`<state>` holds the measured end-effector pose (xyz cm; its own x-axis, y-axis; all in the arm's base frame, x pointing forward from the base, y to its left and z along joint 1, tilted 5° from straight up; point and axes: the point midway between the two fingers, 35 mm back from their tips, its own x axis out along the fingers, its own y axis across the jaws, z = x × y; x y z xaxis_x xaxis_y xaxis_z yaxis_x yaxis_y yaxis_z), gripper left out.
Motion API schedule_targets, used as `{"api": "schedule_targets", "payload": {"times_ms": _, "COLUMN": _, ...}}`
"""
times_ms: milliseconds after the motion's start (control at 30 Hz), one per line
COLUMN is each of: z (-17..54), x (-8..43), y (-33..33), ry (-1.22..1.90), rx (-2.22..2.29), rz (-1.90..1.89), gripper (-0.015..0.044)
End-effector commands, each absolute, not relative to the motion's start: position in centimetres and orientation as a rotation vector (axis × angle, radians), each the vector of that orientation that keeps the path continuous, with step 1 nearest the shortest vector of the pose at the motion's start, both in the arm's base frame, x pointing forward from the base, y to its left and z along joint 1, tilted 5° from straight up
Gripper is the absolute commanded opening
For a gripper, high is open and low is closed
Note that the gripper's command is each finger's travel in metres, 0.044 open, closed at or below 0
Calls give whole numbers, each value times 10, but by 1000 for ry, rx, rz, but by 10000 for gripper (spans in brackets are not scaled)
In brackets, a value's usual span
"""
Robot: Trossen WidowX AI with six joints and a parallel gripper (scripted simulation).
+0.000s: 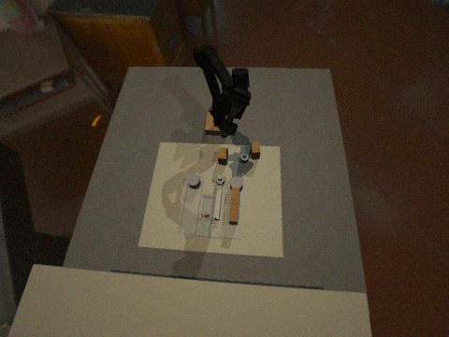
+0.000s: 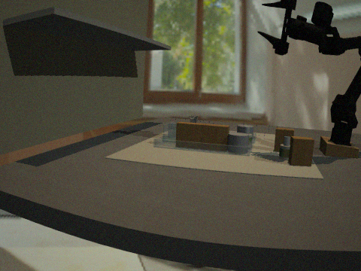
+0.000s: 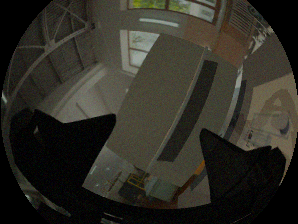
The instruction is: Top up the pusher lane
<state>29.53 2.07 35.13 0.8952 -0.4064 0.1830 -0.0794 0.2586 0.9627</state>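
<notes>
Going by the matching small knobbed tops, the top-up seems to have everything still ahead of it: the loose jar [image 1: 244,158] [image 2: 284,151] stands outside the lanes, between the two short wooden blocks [image 1: 223,155] [image 2: 283,139] [image 1: 255,150] [image 2: 301,151], while its likely twin, the old jar [image 1: 220,180], sits at the front of the middle lane. The end effector [image 1: 228,128] [image 2: 260,19] [image 3: 160,125] is spread wide and empty, high above the desk [image 1: 309,187] [image 2: 180,203], so grasping, pushing the row back, seating and letting go all remain.
</notes>
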Motion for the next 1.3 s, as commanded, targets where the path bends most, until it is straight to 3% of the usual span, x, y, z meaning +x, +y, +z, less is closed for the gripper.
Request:
{"api": "schedule_targets", "payload": {"times_ms": 0, "z": 292, "x": 338, "y": 56, "ry": -46, "rx": 1105, "rz": -259, "gripper": 440}}
{"api": "schedule_targets", "payload": {"times_ms": 400, "z": 179, "x": 341, "y": 90, "ry": 622, "rx": 893, "rz": -371, "gripper": 440}}
{"api": "schedule_targets", "payload": {"times_ms": 867, "z": 95, "x": 244, "y": 101, "ry": 1495, "rx": 759, "rz": -698, "gripper": 440}}
{"api": "schedule_targets", "payload": {"times_ms": 1267, "z": 95, "x": 238, "y": 103, "ry": 1517, "rx": 757, "rz": -709, "gripper": 440}}
